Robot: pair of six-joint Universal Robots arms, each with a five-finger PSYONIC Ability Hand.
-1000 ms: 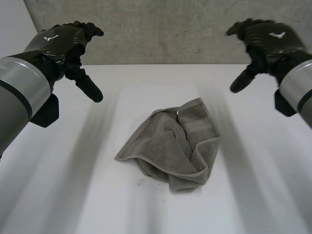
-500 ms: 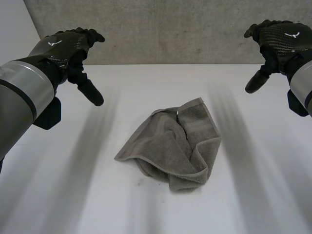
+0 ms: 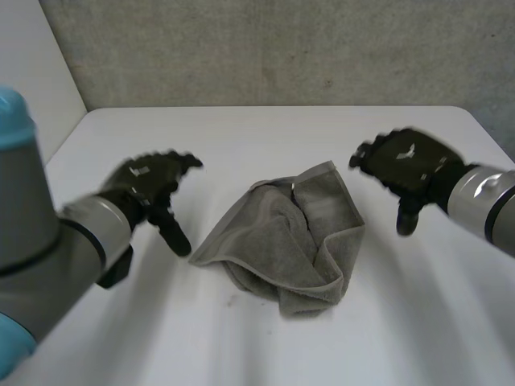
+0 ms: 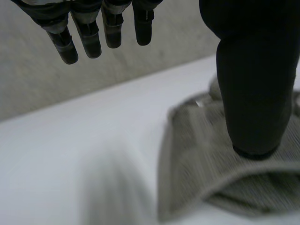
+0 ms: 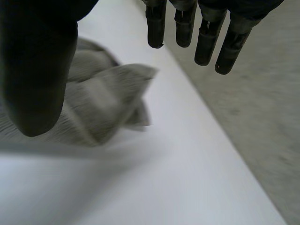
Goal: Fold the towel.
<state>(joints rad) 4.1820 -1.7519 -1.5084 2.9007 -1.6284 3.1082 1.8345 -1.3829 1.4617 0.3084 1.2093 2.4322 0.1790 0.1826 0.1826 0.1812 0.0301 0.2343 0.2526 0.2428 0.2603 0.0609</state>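
On the white bench, a crumpled grey towel lies between two bare hands.
Near the bench's middle the towel sits in a loose heap, one layer flopped over another, its corners pointing several ways. Just beside its left corner the left hand hangs low, fingers loosely spread and thumb pointing down, gripping nothing. Off the towel's right edge, apart from it, the right hand hovers with fingers likewise relaxed and splayed, thumb hanging down, holding nothing.

Black left hand, black right hand, grey arms, light-blue cap
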